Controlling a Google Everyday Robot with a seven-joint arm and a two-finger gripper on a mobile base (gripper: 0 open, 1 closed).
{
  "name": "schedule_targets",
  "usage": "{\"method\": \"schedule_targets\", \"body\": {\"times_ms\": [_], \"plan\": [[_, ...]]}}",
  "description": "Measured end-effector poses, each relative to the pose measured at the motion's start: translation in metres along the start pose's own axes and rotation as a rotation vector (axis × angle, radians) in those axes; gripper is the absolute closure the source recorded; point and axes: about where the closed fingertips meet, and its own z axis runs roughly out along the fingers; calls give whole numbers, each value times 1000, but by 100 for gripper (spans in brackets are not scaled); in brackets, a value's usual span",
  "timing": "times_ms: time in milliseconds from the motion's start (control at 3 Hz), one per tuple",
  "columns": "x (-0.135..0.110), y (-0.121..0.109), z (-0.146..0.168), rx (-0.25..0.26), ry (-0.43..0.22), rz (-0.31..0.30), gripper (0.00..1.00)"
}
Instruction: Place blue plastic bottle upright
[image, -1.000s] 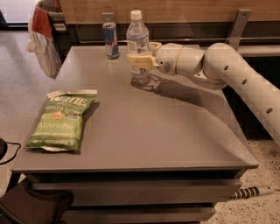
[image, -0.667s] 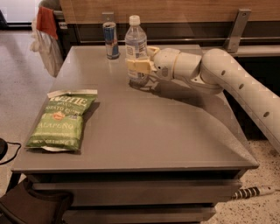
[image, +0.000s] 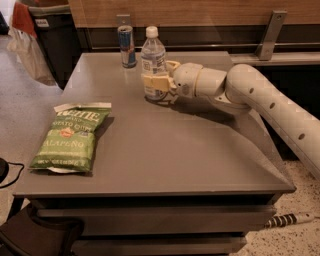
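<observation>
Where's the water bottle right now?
Camera view: the clear plastic water bottle stands upright toward the table's far side, right of the slim blue-and-silver can, with the end effector gripping its lower half.

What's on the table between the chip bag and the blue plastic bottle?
Bare tabletop, in the camera view. The pincer grips the blue plastic bottle from the side opposite the chip bag.
</observation>
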Motion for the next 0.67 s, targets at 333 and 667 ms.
{"method": "schedule_targets", "body": {"times_ms": [333, 667], "plan": [[10, 6, -4, 17, -6, 12, 100], [9, 6, -4, 17, -6, 12, 97]]}}
